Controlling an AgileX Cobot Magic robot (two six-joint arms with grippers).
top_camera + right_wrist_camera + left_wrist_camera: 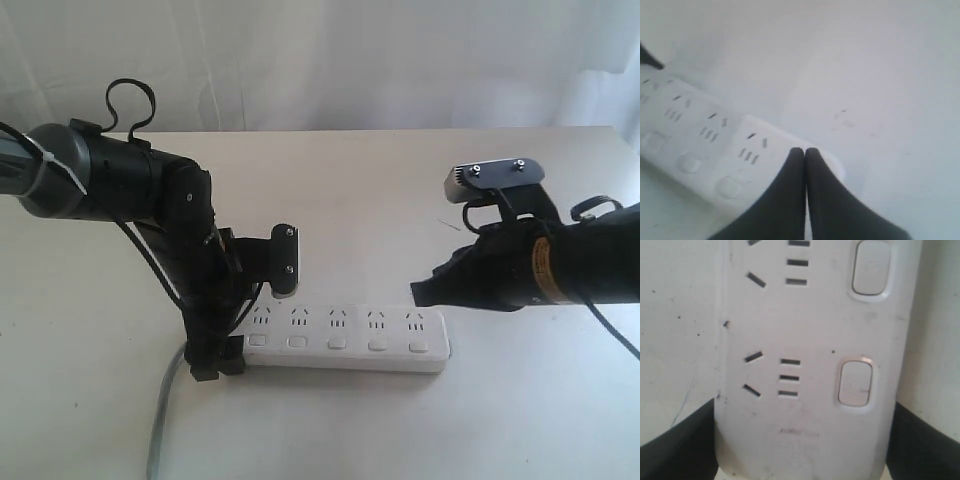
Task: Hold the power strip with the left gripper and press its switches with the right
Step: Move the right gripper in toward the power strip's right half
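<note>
The power strip fills the middle of the view, its rounded end nearest the camera, gripped between the black fingers of the left gripper, one against each long side. Two white switches sit along one edge, each beside a group of dark socket slots. Pale, speckled table shows on either side.

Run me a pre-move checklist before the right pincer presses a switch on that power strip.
1. Left pincer clamped on the power strip at its cord end: ok, jaws sit against both long edges.
2. Right pincer shut into one tip: ok.
3. Tip above the end switch: not ok, it hovers nearer the strip's far end.
4. Tip touching the strip: no.
5. Strip flat on the table: ok.
6. Grey cord clear of the switches: ok.
</note>
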